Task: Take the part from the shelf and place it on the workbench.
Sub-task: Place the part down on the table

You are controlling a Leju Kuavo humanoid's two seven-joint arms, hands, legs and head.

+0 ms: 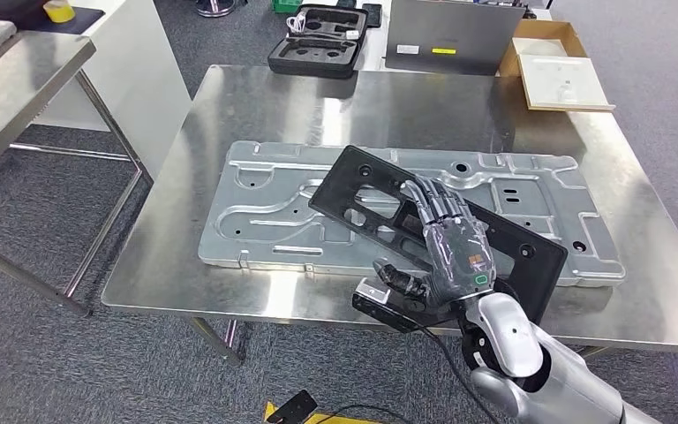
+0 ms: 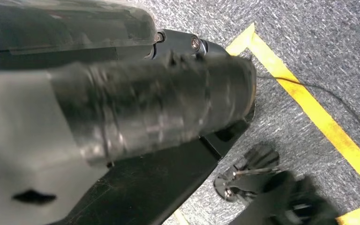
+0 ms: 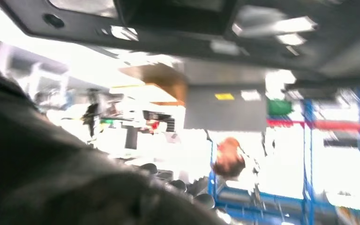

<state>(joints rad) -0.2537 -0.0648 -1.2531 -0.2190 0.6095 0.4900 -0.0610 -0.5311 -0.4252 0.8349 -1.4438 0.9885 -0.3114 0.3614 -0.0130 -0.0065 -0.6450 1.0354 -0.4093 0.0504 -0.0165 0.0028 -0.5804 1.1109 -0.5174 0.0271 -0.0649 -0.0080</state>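
while my right hand [image 1: 453, 246] grips the black part [image 1: 380, 199], fingers flat on top and thumb beneath its near edge, the part lies tilted across the grey metal panel [image 1: 265, 199] on the steel workbench [image 1: 256, 97]. i cannot tell how my left hand [image 2: 136, 108] stands.

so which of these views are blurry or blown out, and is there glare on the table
Head view: sharp, soft ceiling-light glare on the steel workbench. Left wrist view: motion blur on the hand. Right wrist view: blurred, background overexposed white, the black plastic frame part dark above.
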